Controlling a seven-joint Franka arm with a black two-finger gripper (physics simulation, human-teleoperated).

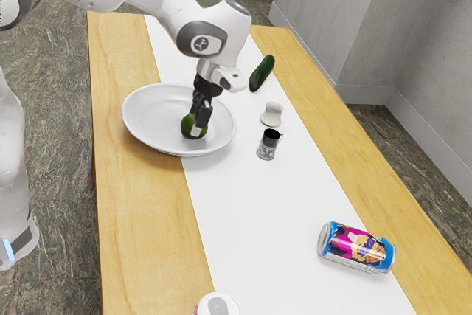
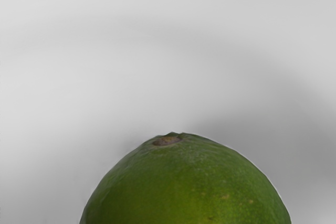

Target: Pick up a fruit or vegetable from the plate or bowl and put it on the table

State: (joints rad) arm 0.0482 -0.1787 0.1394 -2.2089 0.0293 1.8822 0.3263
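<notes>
in the exterior view, a wide, round, pale grey plate (image 1: 140,116) with a raised rim holds a round, dark green lime (image 1: 186,125), the fruit to be moved; it lies inside the rim, toward the exterior view's right part of the plate. the black gripper (image 1: 197,127) is down over the plate, right at the lime and partly in front of it; i can't tell whether it is wide, narrow or closed on the fruit. the plate sits partly on a long white runner (image 1: 251,219) and partly on the bare, light wooden table (image 1: 140,234). also on the runner are a long, dark green cucumber (image 1: 262,73), a small, white, waisted object (image 1: 271,114) and a small, dark-topped cylinder (image 1: 268,145). a blue and pink printed can (image 1: 356,247) lies on its side across the runner's edge, and a round, white-topped object (image 1: 217,305) is cut off by the lower edge. around stand plain grey walls (image 1: 369,20) above a mottled stone floor (image 1: 51,108). in the wrist view, the lime's green skin and brown stem scar show close up, against the smooth, pale plate.
</notes>
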